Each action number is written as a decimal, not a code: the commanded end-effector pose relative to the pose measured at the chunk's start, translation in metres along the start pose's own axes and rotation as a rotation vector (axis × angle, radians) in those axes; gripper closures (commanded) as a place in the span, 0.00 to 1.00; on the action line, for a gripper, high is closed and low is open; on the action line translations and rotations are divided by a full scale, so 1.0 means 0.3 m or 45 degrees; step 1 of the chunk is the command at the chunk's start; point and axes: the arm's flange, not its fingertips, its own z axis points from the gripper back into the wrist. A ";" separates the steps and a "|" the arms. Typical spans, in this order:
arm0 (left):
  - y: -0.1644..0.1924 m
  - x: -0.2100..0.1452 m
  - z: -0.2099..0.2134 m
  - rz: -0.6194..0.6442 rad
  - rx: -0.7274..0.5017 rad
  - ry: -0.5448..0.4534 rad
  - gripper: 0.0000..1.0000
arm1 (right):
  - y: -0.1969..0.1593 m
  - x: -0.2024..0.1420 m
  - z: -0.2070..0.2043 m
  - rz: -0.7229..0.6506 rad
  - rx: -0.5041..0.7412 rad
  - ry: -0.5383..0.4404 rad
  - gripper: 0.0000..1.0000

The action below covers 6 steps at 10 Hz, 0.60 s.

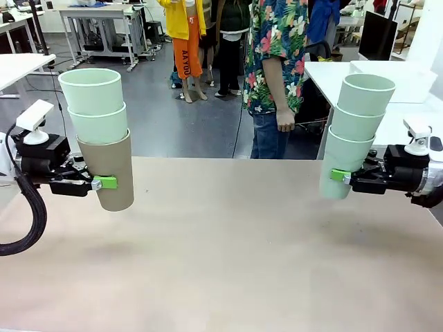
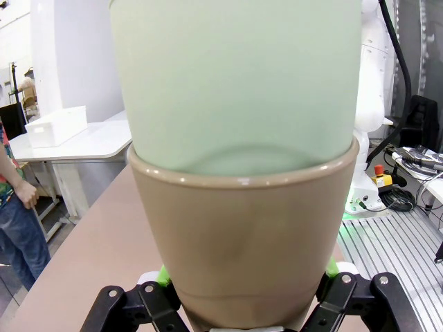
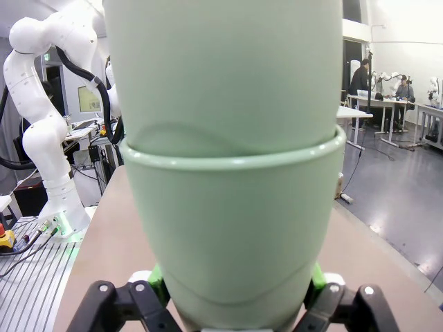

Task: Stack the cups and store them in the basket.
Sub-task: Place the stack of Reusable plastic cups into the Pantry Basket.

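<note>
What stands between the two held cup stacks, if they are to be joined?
Nothing visible. The tan-bottomed stack in the left hand and the mint stack in the right hand hang above the table with open air between; the person stands beyond its far edge.

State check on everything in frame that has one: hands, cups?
left hand: shut on tan cup
tan cup: held above table, open end up
left mint cups: two, nested in tan cup
right hand: shut on right stack
right stack: three mint cups nested, held above table, open end up
</note>
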 end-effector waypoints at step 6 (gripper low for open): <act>-0.001 0.010 -0.003 -0.004 -0.002 -0.012 0.15 | 0.002 0.008 0.000 0.022 0.006 -0.017 0.16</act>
